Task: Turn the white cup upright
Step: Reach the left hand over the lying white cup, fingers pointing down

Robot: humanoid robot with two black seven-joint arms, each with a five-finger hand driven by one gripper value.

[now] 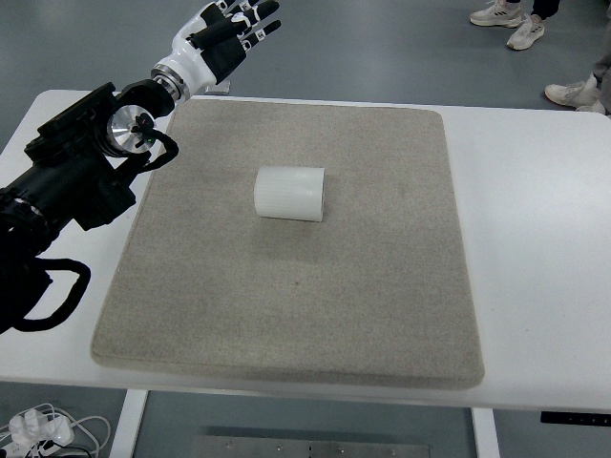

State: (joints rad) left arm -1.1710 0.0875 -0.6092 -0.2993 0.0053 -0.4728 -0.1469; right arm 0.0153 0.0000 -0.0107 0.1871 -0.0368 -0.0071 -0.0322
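A white counter (535,239) is standing on a grey floor (382,48), and a large beige mat (286,305) is covering most of its top. The white cup (289,194) is lying on its side on the mat, a little above the middle of it, with its ribbed wall facing up. The left arm (67,181), black and bulky, is coming in from the left edge and is reaching toward the far left corner of the mat. Its robot hand (224,33) is hanging beyond the far edge of the counter, well apart from the cup, with the fingers spread and holding nothing. At the top right, the shoes (511,21) of people are showing on the floor. Some white cables (43,429) are lying below the counter at the bottom left.
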